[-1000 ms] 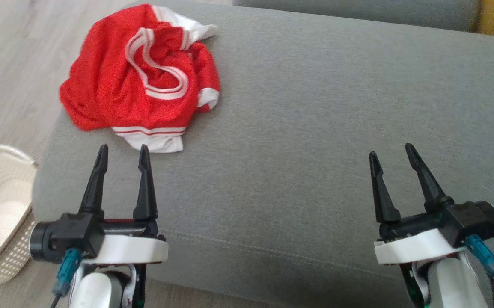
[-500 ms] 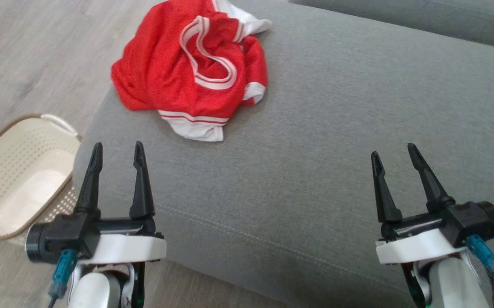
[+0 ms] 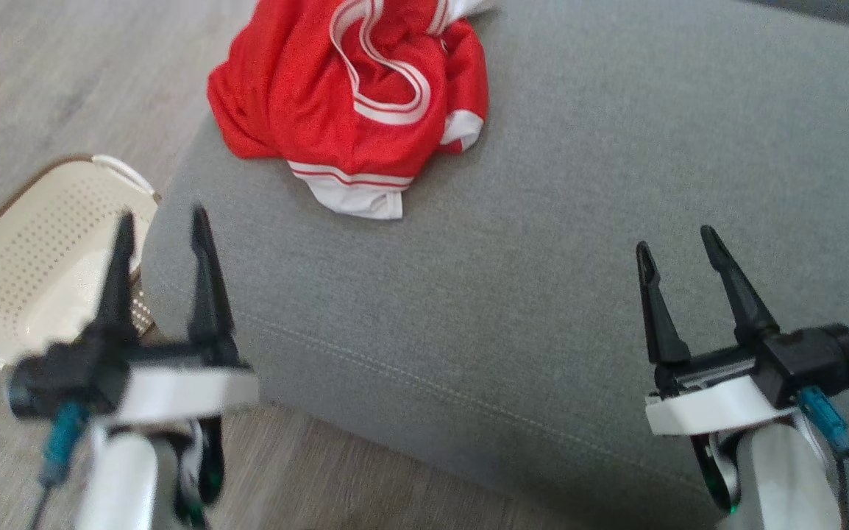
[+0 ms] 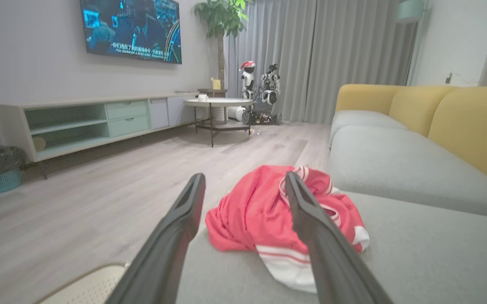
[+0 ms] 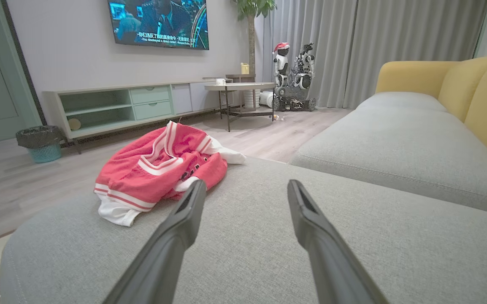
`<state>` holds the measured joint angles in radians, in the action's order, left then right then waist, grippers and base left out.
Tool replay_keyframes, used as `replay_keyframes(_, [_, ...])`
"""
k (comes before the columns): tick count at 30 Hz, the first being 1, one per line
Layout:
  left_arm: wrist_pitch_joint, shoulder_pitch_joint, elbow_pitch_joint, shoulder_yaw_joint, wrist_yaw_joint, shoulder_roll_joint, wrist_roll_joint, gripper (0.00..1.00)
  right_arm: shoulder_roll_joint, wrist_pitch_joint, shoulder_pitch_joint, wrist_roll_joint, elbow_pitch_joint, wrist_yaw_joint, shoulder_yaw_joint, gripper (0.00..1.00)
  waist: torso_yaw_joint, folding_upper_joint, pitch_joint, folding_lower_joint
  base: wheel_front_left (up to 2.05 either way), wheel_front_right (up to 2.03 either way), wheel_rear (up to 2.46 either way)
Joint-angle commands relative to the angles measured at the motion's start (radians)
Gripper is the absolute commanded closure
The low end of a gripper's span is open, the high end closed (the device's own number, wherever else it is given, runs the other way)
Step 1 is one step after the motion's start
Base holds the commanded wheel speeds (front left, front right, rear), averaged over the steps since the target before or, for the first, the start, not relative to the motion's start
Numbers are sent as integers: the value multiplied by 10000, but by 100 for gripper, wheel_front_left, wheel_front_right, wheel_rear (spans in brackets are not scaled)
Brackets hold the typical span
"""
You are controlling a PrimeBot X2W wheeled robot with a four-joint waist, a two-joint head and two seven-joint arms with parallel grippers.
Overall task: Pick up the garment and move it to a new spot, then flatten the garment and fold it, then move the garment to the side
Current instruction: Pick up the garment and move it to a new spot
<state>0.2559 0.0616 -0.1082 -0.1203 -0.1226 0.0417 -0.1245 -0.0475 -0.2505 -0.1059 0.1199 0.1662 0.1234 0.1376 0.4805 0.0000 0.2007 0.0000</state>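
The left gripper (image 3: 162, 216) and right gripper (image 3: 675, 239) each have two long, tapering black fingers (image 3: 733, 294) on a black block (image 3: 807, 364) over a white plate (image 3: 704, 423), with a cabled teal plug (image 3: 822, 427) beside it.

Red mesh-cloth garment (image 3: 336, 96) with white ribbed trim, matt grey woven sofa cushion (image 3: 579, 221), perforated cream plastic basket (image 3: 34, 243), pale wood-grain floor (image 3: 49, 73)

A TV (image 4: 131, 27) hangs above a low cabinet (image 4: 100, 120), grey curtains (image 4: 332, 59) beyond, pale wood floor (image 4: 79, 202) beside a yellow-backed grey sofa (image 4: 395, 164).
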Motion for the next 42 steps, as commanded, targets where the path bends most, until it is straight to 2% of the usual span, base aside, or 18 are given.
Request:
replay_keyframes(1, [59, 947, -396, 460, 115, 85, 82, 0, -28, -113, -427, 163, -326, 73, 265, 0, -138, 0, 434, 0, 0, 0, 0])
replay_keyframes(5, [59, 2446, 144, 1047, 919, 132, 44, 0, -28, -113, -759, 565, -357, 73, 190, 0, -373, 0, 1182, 0, 0, 0, 0])
replay_keyframes(8, [59, 3658, 1279, 1212, 1693, 424, 40, 0, -54, -113, -976, 835, -401, 73, 187, 0, -604, 0, 1717, 0, 0, 0, 0])
replay_keyframes(13, [59, 6148, 3624, 1165, 2212, 1029, 75, 0, -417, -113, -1374, 1081, -633, 73, 51, 0, -840, 0, 2626, 0, 0, 0, 0])
replay_keyframes(18, [-18, 8247, 5881, 982, 2416, 1281, -278, 0, -668, -113, -1574, 1098, -817, 73, -174, 0, -1083, 0, 3253, 0, 0, 0, 0])
replay_keyframes(24, [-709, 10180, 8264, 89, 2524, 1636, -925, 0, -838, -113, -2005, 1139, -1138, 73, -210, 0, -1427, 0, 3997, 0, 0, 0, 0])
replay_keyframes(29, [-1385, 11010, 9978, -701, 2530, 2185, -1570, 0, -676, -113, -2395, 992, -1239, 73, -111, 0, -1878, 0, 4366, 0, 0, 0, 0])
replay_keyframes(34, [-1676, 11273, 10863, -1454, 2531, 2489, -1908, 0, -603, -113, -2482, 982, -1382, 73, -125, 0, -2115, 0, 4551, 0, 0, 0, 0])
replay_keyframes(35, [-1640, 11305, 11032, -1626, 2531, 2556, -1962, 26, -591, -113, -2494, 979, -1412, 73, -150, 0, -2165, 0, 4573, 0, 0, 0, 0])
replay_keyframes(36, [-1520, 11333, 11133, -1792, 2531, 2603, -2044, 100, -573, -113, -2505, 968, -1439, 73, -178, 0, -2224, 0, 4578, 0, 0, 0, 0])
replay_keyframes(42, [-294, 11388, 11504, -2383, 2532, 2991, -2280, 100, -399, -113, -2541, 862, -1405, 73, -262, 0, -2457, 0, 4295, 0, 0, 0, 0])
